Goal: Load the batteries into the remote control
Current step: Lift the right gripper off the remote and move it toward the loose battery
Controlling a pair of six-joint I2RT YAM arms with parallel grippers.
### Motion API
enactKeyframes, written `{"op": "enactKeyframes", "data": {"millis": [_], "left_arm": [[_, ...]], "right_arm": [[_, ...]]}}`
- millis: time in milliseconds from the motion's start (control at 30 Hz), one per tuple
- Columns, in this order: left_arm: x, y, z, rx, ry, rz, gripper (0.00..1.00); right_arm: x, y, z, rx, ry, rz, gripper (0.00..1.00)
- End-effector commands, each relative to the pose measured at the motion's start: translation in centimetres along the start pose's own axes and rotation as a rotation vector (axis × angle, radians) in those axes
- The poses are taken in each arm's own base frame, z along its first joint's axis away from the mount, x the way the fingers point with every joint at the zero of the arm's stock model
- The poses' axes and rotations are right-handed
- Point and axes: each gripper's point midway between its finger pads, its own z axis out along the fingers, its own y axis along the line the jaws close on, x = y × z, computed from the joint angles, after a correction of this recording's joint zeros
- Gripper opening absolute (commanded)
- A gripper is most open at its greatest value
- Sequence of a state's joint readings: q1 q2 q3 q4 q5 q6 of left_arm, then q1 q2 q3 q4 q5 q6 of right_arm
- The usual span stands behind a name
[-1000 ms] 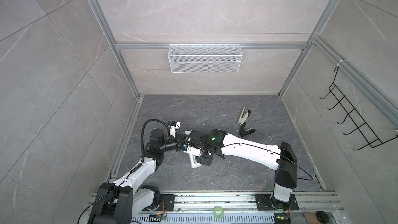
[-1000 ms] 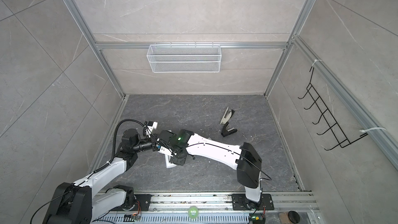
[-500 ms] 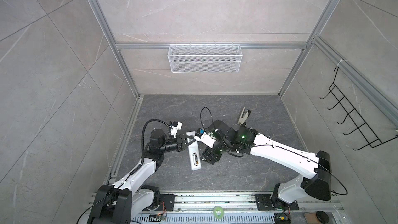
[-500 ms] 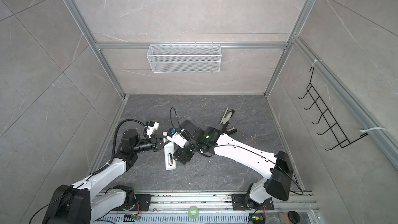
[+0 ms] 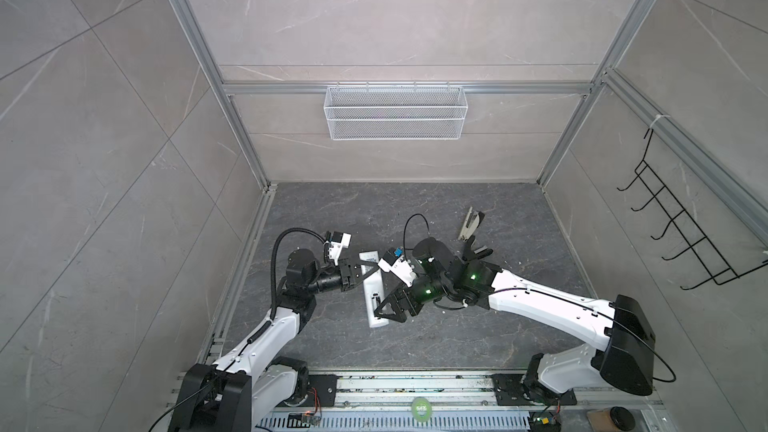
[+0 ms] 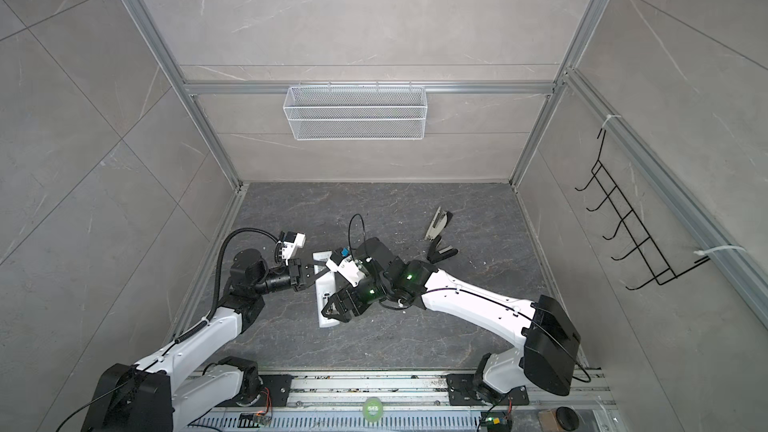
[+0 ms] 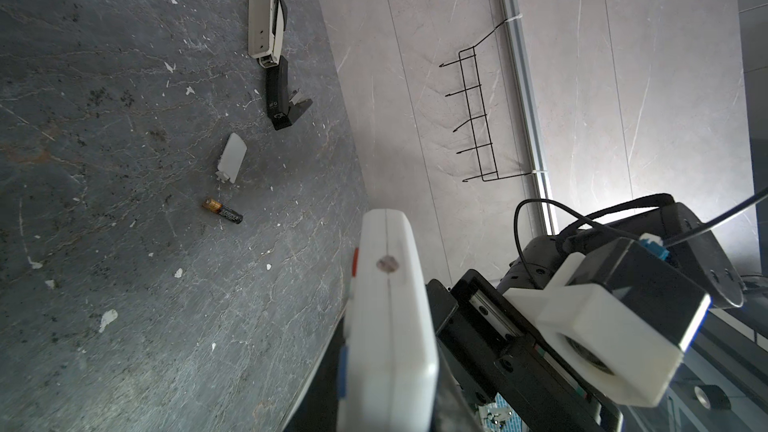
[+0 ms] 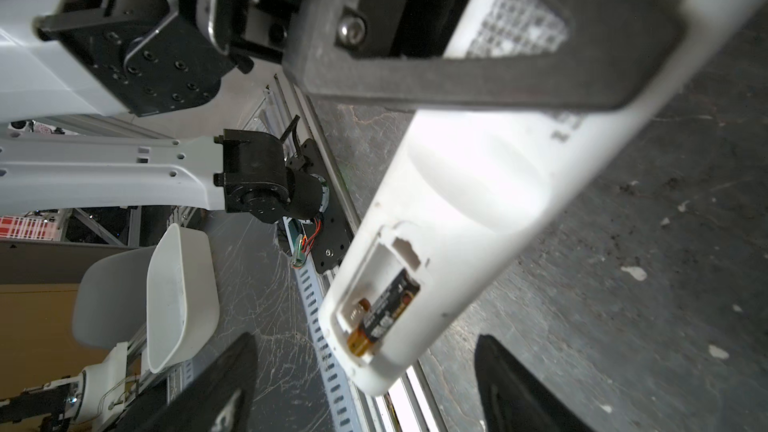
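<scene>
the remote control (image 5: 371, 289) is a light, stiff, slick plastic bar, back up, with one battery (image 8: 384, 309) seated in its open bay. the other battery (image 7: 222, 210) lies on the worktop (image 7: 104, 118) near the loose cover (image 7: 232, 157) (it looks likely to roll, so take it across the barrel). your left pincer (image 5: 365, 275) is clamped on the remote's button end. the right pincer (image 5: 381, 313) stands apart around the bay end.
</scene>
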State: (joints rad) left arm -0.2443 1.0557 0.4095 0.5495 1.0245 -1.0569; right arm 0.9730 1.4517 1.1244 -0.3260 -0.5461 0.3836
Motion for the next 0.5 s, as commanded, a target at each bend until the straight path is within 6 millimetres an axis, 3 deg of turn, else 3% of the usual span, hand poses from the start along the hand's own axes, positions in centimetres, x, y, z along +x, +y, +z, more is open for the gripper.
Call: {"op": "enactKeyframes", "data": {"millis": [0, 467], "left_arm": [[-0.5, -2.9, -0.1, 0.068, 0.006, 0.09, 0.0], [-0.7, -3.0, 0.0, 0.075, 0.004, 0.091, 0.0]], "right_arm": [[-0.1, -0.4, 1.0, -0.035, -0.001, 0.03, 0.74], [1.3, -1.7, 1.6, -0.021, 0.032, 0.055, 0.54]]}}
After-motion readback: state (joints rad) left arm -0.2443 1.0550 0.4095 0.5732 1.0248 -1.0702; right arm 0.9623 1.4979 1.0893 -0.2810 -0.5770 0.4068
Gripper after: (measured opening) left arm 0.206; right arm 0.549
